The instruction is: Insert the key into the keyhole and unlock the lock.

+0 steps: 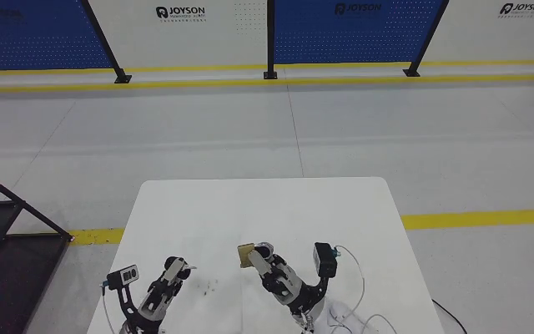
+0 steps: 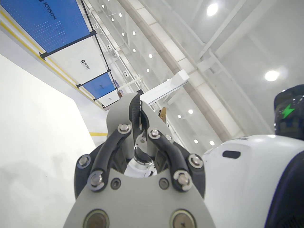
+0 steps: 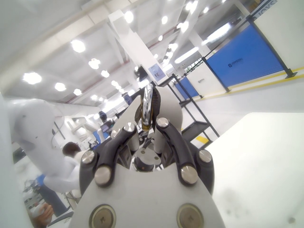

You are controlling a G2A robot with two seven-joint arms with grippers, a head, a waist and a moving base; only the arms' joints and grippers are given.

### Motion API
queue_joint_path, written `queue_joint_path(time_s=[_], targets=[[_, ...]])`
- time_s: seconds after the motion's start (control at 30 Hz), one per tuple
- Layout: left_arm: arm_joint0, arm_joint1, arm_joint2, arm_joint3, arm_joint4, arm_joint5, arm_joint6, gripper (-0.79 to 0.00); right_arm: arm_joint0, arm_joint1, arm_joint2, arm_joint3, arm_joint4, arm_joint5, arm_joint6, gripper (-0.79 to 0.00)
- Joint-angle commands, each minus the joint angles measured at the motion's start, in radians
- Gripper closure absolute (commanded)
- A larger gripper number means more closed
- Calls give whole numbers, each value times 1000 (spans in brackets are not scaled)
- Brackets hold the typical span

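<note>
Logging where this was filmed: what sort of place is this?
Probably a large industrial hall or robot test floor: blue and white partition panels on stands, yellow lines on the pale floor, and a high ceiling with round lamps.

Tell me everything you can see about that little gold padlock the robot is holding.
The padlock is small, with a blocky brass-coloured body and a shiny silvery shackle; both look like metal. The right gripper is shut on the shackle, seen edge-on from the wrist. From above, the body sits at the gripper's tip, on the side toward the other arm, over the near part of the white table. I cannot tell whether it is locked.
</note>
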Motion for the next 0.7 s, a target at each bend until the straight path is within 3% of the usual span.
queue_joint_path(time_s=[0.0,0.2,0.4,0.67], targets=[[-11,1,17,-3,-70,-6,-27,0,12,-7,-19,11,-8,5,-5,0],[-39,-9,71,-27,-148,-12,-48,0,28,-30,-66,40,-67,68,-83,0],[-58,-43,108,-57,-36,-12,43,0,37,-51,-102,73,-116,112,-168,0],[-80,-85,148,-49,130,-12,163,0,57,-62,-115,106,-113,116,-191,0]])
